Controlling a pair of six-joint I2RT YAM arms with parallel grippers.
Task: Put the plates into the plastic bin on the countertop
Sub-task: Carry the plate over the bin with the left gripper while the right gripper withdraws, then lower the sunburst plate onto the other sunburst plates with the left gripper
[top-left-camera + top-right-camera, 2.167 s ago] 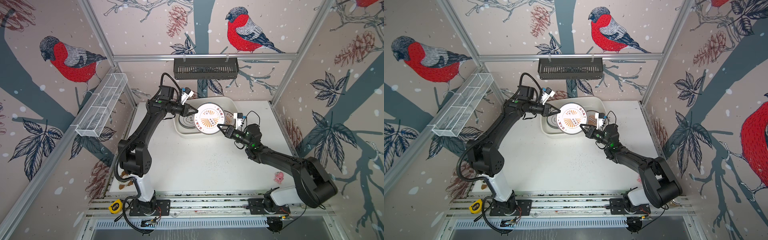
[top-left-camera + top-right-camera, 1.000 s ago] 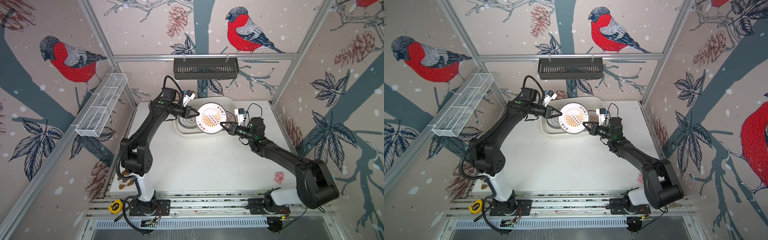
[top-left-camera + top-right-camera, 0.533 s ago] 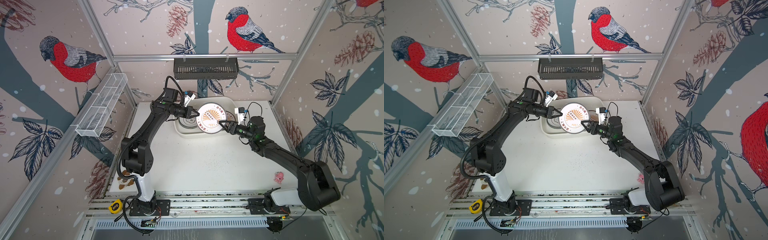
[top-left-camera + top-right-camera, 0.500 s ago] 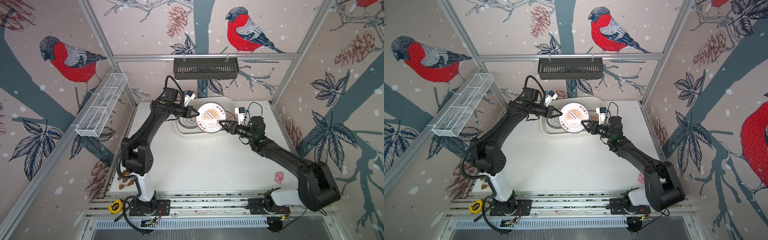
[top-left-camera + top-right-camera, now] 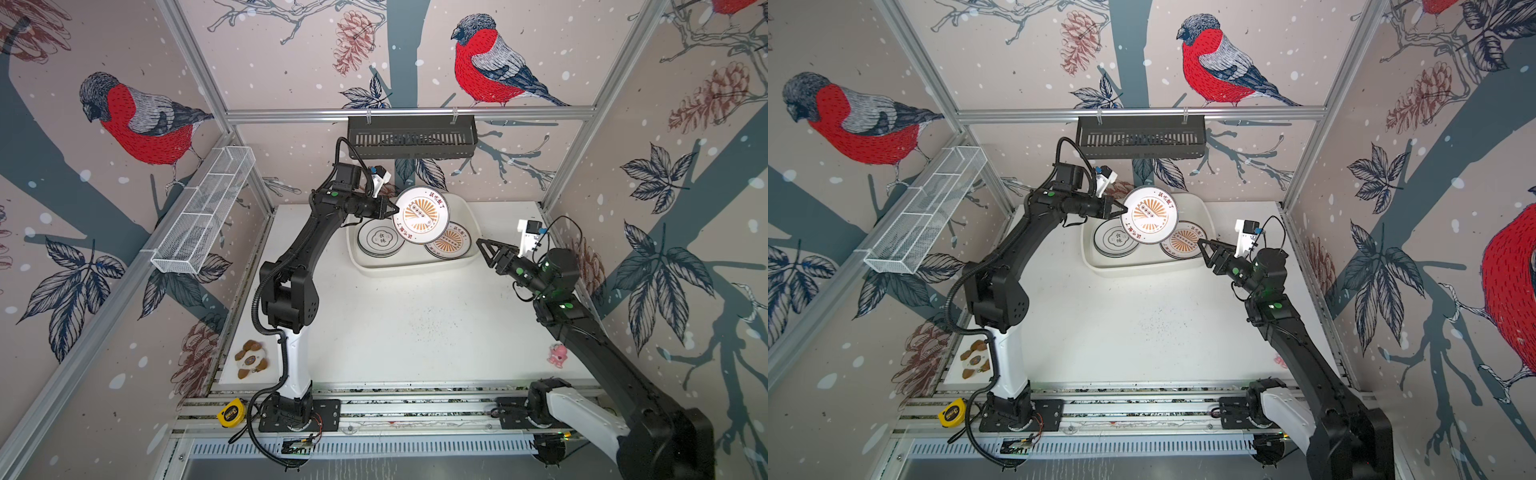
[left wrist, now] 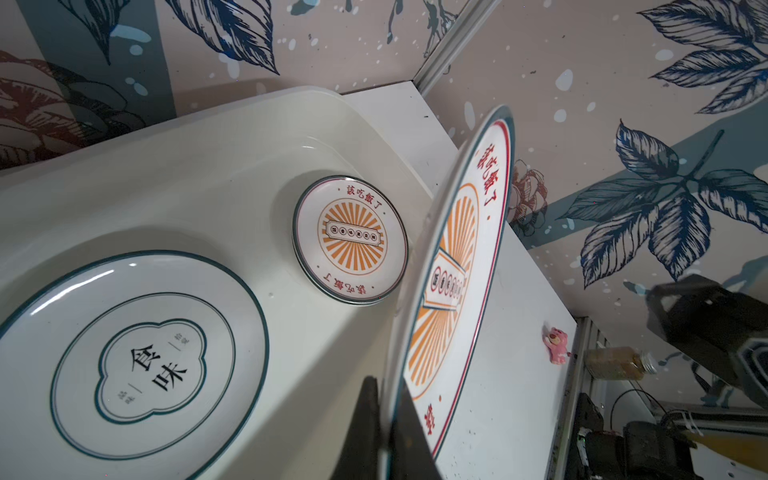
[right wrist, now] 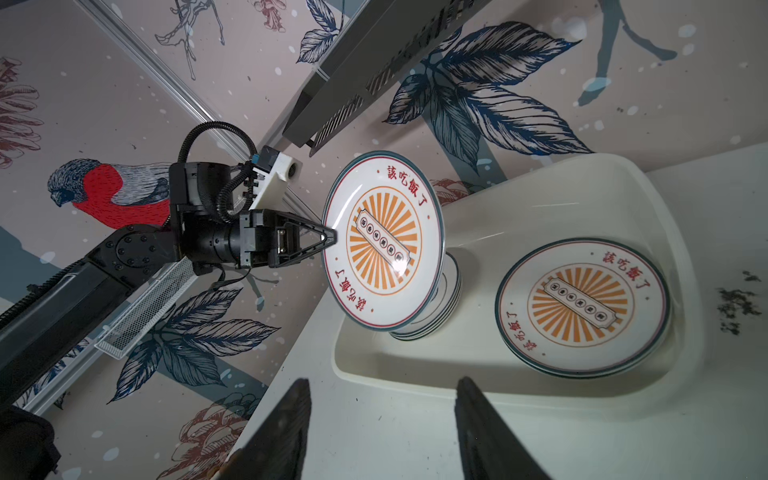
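Note:
My left gripper (image 5: 392, 209) (image 5: 1121, 210) (image 6: 384, 415) is shut on the rim of one of the plates (image 5: 422, 214) (image 5: 1149, 214) (image 6: 453, 266) (image 7: 382, 241), a white one with an orange sunburst. It hangs tilted over the plastic bin (image 5: 411, 268) (image 5: 1142, 270) (image 6: 208, 166) (image 7: 540, 195). Inside the bin lie a stack topped by a quatrefoil-emblem plate (image 5: 376, 243) (image 6: 137, 365) and a sunburst stack (image 5: 453, 247) (image 7: 582, 303). My right gripper (image 5: 485, 251) (image 5: 1204, 251) (image 7: 383, 380) stands open and empty above the countertop (image 5: 395, 324), just right of the bin.
A black slotted rack (image 5: 411, 137) hangs on the back rail and a white wire basket (image 5: 203, 212) on the left wall. A pink toy (image 5: 557, 355) sits near the countertop's right edge. A brown-and-white item (image 5: 251, 359) lies front left, a yellow tape measure (image 5: 230, 413) below it.
My right gripper has opened, let go of the sunburst plate and drawn back to the right. The left gripper alone now holds the plate, slightly further back over the bin.

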